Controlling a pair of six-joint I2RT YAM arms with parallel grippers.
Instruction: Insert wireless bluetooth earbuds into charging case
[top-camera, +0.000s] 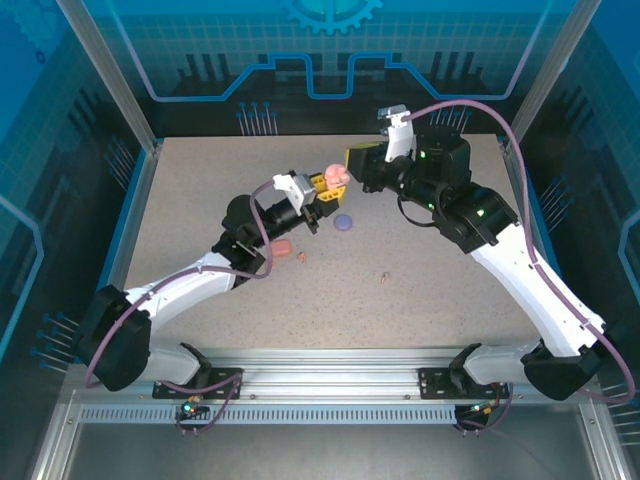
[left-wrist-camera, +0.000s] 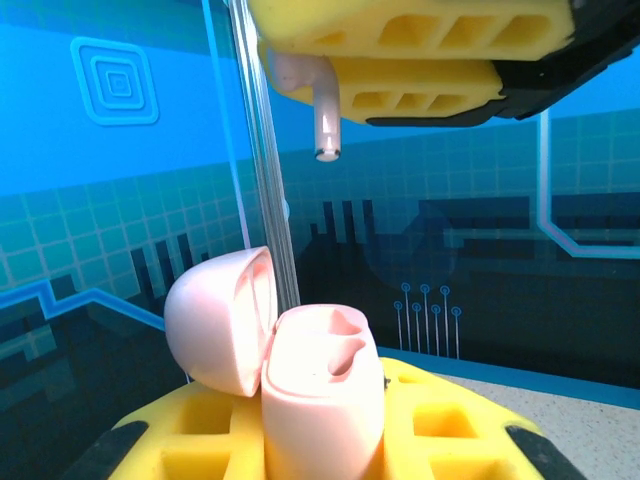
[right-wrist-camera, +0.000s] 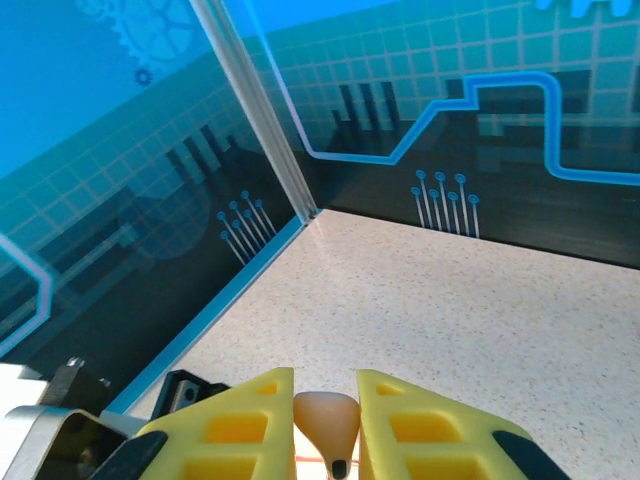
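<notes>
**Pink bud held above its open case, mid-table**

The speckled table is walled by blue printed panels on the left, far and right sides, with metal posts at the far corners and a metal rail along the near edge. Bare surface spreads widely to the left, to the right and toward the near edge. Both arms reach in to meet slightly far of the table's centre.

The left gripper is pinched on the pale pink case, which stands upright between its yellow fingers. Its rounded lid is swung open to the left, and a curved socket shows in the top.

The right gripper sits just far and right of it, pressed onto the pale pink earbud. In the left wrist view the stem hangs straight down, directly above the case and apart from it.

Nearer on the table, just right of the left gripper, lies a round purple case. A coral-orange case lies beside the left forearm, with a tiny coral bud just to its right. Another tiny bud lies alone toward the near right, its colour too small to tell.
</notes>
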